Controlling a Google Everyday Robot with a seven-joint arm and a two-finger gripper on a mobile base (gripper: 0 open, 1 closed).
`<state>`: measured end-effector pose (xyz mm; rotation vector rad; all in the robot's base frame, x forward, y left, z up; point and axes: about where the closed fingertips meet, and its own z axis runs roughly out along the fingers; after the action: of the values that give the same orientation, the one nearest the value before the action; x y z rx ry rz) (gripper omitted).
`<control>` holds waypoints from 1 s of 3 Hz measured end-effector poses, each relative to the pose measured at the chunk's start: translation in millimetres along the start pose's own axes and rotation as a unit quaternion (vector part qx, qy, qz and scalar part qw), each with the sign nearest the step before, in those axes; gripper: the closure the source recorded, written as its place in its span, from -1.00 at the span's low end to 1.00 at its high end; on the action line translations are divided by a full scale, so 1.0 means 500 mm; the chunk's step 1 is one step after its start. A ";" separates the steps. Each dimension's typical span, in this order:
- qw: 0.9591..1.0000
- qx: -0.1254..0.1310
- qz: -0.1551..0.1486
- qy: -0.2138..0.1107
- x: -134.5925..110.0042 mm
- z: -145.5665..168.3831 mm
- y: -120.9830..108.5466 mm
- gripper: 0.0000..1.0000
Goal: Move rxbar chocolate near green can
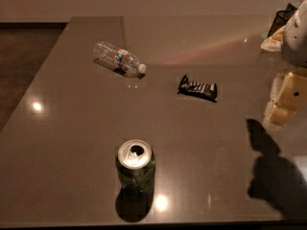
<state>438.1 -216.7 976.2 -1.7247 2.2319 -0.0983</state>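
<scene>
End effector (287, 99) hovers at the right edge of the surface (72, 143), grip state unclear. The rxbar chocolate (197, 88) looks light, flat, slippery: best pinched across its narrow width.

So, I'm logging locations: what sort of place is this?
Probably an office break area or lab: a big glossy table holding a green can, rxbar chocolate and water bottle. The robot's hand sits at the right edge.

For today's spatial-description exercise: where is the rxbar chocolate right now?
In the camera view, the rxbar chocolate lies flat right of centre, between the bottle and the gripper at the right edge, beyond the green can.
</scene>
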 end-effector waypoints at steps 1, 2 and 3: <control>1.000 0.000 0.000 0.000 0.000 0.000 0.000 -1.00; 1.000 -0.009 0.000 -0.016 -0.027 0.023 -0.024 -1.00; 0.999 -0.021 0.008 -0.039 -0.068 0.069 -0.070 -1.00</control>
<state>488.4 -189.0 959.4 -1.7006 2.2068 0.0177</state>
